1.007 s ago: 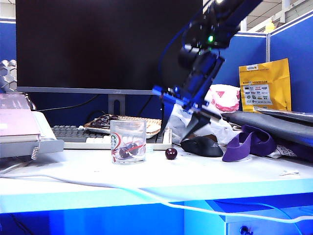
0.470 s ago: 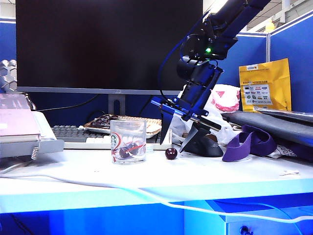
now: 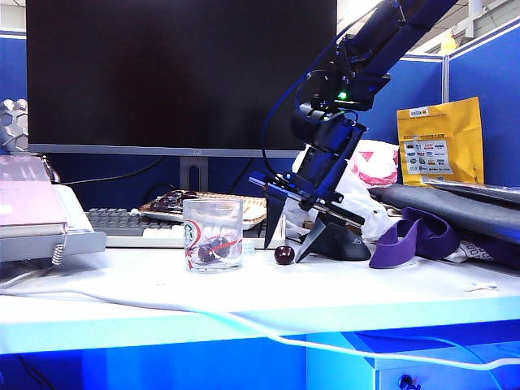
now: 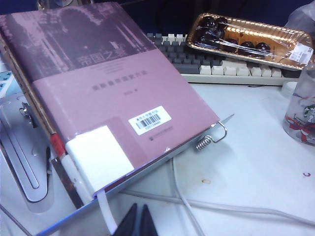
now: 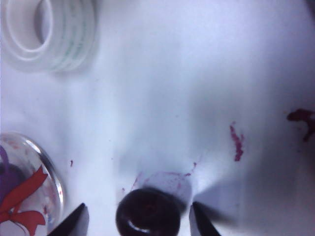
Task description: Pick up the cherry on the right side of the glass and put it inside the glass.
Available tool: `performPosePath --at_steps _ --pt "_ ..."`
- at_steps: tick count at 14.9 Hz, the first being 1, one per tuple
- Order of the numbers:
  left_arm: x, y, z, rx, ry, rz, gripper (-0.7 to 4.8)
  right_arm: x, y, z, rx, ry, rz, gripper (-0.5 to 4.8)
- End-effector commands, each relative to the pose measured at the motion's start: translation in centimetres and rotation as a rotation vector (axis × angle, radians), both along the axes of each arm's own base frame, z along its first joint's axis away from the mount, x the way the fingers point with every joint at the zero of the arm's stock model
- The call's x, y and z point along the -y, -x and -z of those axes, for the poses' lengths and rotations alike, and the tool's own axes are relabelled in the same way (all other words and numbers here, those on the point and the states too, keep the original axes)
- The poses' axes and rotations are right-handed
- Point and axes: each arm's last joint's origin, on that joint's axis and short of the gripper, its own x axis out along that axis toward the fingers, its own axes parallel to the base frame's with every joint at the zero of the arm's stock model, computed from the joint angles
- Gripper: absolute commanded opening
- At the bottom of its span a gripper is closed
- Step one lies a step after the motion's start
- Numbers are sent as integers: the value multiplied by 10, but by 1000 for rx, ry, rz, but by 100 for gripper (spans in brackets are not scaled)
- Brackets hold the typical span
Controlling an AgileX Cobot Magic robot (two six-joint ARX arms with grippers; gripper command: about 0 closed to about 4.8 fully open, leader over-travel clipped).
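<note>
The cherry (image 3: 284,254) (image 5: 147,214), small, dark and glossy, rests on the white desk just right of the glass (image 3: 213,235) (image 5: 27,189), a short clear tumbler with a green logo and red marks. My right gripper (image 3: 286,241) (image 5: 138,219) stands open straight over the cherry, one fingertip on each side, with a gap to each. The left gripper (image 4: 138,221) hangs shut far off to the left, near a pink book (image 4: 103,93); the glass (image 4: 301,115) shows at the edge of its view.
A monitor (image 3: 179,77), a keyboard (image 3: 138,223) and a tray of dark fruit (image 4: 246,39) stand behind the glass. A black mouse (image 3: 345,242) and purple cloth (image 3: 410,236) lie right of the cherry. A tape roll (image 5: 47,32) and a white cable (image 3: 244,323) lie nearby.
My right gripper has come down and slightly left, from just above the cherry to straddling it. The cherry and the glass have not moved.
</note>
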Motion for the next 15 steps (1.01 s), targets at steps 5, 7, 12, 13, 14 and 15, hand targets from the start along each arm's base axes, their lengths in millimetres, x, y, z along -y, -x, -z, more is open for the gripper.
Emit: performPosePath --at_steps 5,7,12,13,14,15 --pt "0 0 1 -9 -4 3 -5 -1 1 -1 -3 4 4 154" --pt "0 0 1 -9 -4 3 -5 -1 0 -1 4 0 3 115" --pt "0 0 1 -9 -4 3 -5 -2 -4 -17 37 -16 4 116" --pt "0 0 1 -9 -4 3 -5 -2 -6 -27 58 -24 5 115" --pt "0 0 1 -9 -4 3 -5 -1 -7 -40 78 -33 7 116" --pt "0 0 1 -9 -4 3 -5 -1 -8 -49 91 -38 8 115"
